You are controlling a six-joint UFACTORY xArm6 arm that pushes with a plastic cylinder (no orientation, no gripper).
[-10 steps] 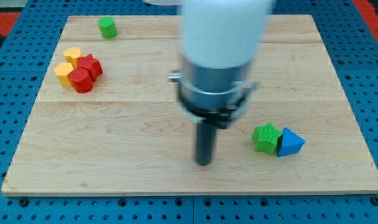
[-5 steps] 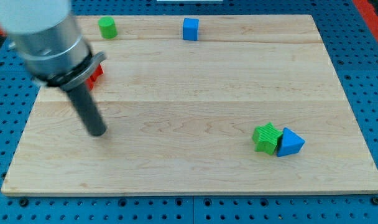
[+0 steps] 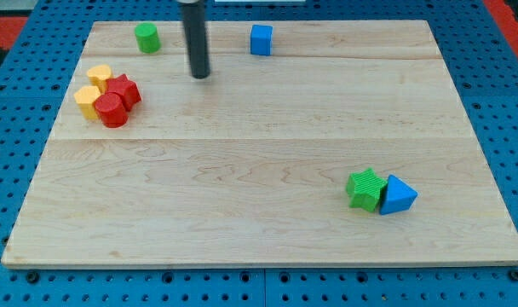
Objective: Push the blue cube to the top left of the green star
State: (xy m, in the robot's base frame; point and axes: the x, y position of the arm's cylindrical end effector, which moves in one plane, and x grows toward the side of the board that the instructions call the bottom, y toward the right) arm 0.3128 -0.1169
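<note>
Since half-second prior, my tip [image 3: 199,75] swung from board's 9 o'clock up toward 12; no claw fitted. Blue cube [image 3: 261,39] at 12, untouched, right of tip. Green star [image 3: 365,188] far at 4 o'clock. Approach step, we judged; next: get behind cube, push down-right.

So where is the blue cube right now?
The blue cube sits near the board's top edge, about mid-width, just to the view's right of my tip, with the green cylinder farther left.
</note>
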